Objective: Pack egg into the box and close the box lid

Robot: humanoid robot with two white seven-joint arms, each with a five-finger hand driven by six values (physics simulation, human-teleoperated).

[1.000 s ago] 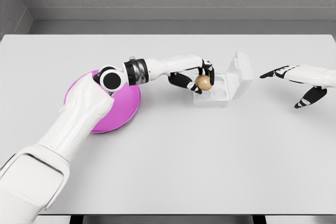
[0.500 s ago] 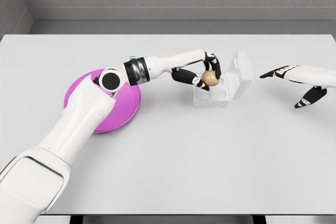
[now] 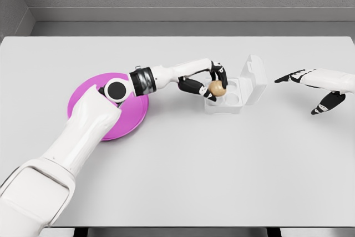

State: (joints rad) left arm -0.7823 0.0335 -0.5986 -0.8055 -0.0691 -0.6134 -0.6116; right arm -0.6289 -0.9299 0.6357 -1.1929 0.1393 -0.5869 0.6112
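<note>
A brown egg (image 3: pixel 217 87) is held in my left hand (image 3: pixel 213 84), whose black fingers curl around it at the left side of the white egg box (image 3: pixel 233 102). The egg hangs over the box's front-left cup, low against the tray. The box stands open, its lid (image 3: pixel 254 77) tilted up at the right. My right hand (image 3: pixel 310 90) hovers over the table to the right of the box, well apart from it, fingers spread and holding nothing.
A round pink plate (image 3: pixel 127 116) lies on the white table (image 3: pixel 194 170) at the left, partly under my left forearm. A grey wall runs behind the table's far edge.
My left hand first carried the egg up and right over the box, then came back left and down toward the front-left cup. The right hand has stayed still.
</note>
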